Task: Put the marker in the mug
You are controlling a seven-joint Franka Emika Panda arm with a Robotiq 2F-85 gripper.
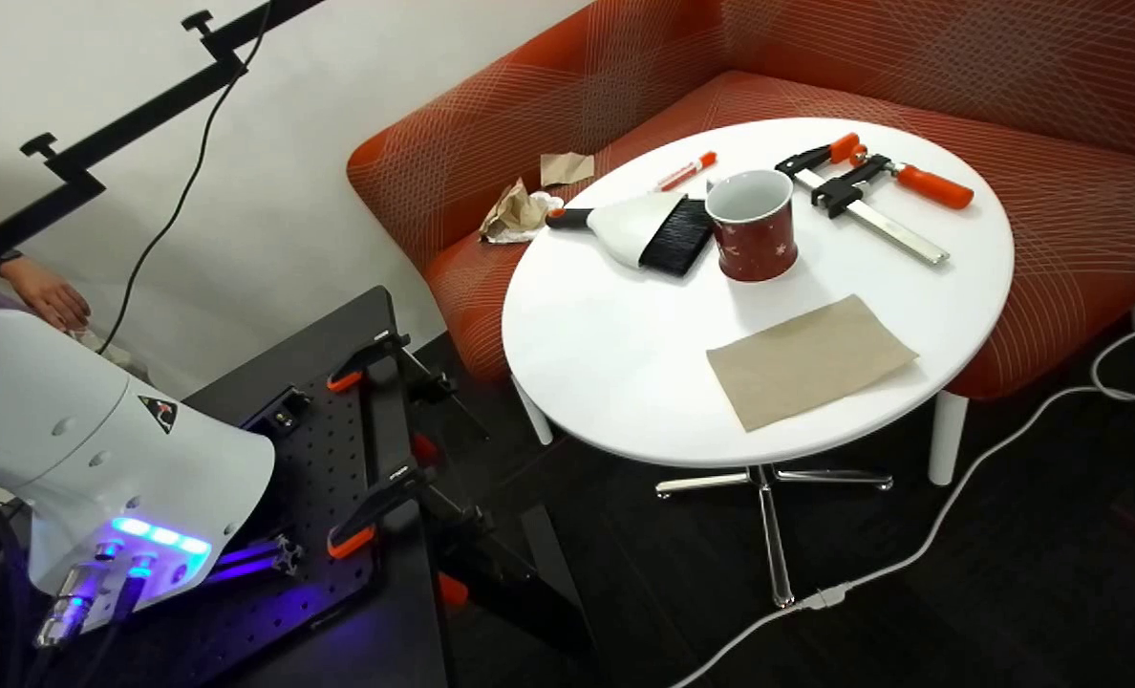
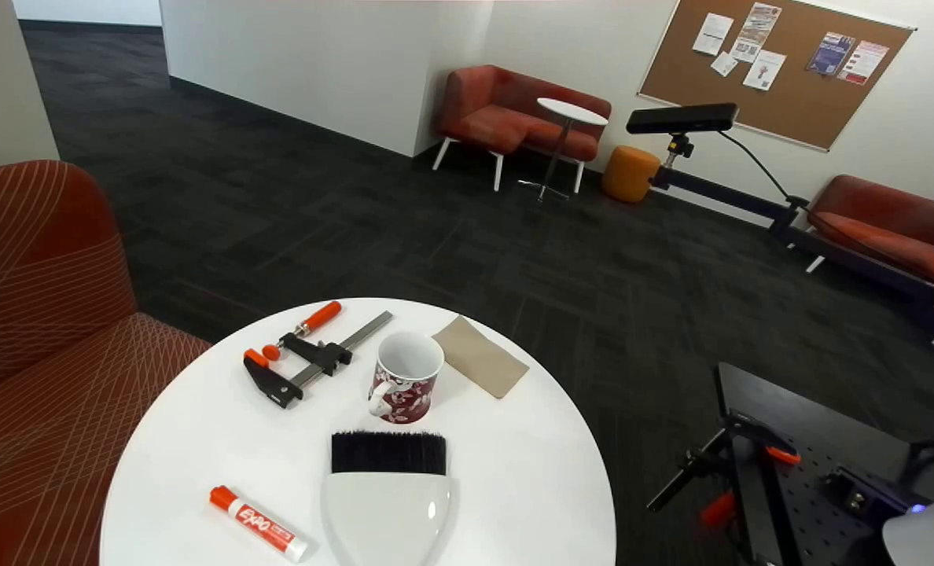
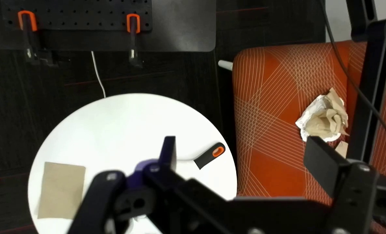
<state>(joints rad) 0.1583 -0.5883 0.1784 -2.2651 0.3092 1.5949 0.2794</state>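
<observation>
- Your gripper (image 3: 244, 156) sits nearest the lens in the wrist view, spread wide, its dark fingers (image 3: 322, 164) well apart; past them you look down on part of the round white table (image 3: 124, 126) and the patterned red couch (image 3: 267, 136).
- Your marker (image 2: 259, 523), white with an orange-red cap and an EXPO label, lies on the table, near the brush (image 2: 388, 515) and apart from the mug (image 1: 757, 250).
- You see the mug in both exterior views, upright on the table, dark red outside and white within; its white handle (image 2: 380, 401) is on the side toward the marker.
- You have the brush lying just beside the mug, black bristles toward it; its black grip (image 3: 207, 158) reaches near the table's edge.
- Near the mug you find the bar clamp (image 1: 840, 196), lying flat, and a brown sheet (image 1: 811, 361).
- On the couch you can spot crumpled brown paper (image 3: 324, 122) and a smaller flat piece (image 1: 566, 168).
- Your arm's white base (image 1: 171, 468) stands on a dark bench (image 1: 290, 349), blue lights lit.
</observation>
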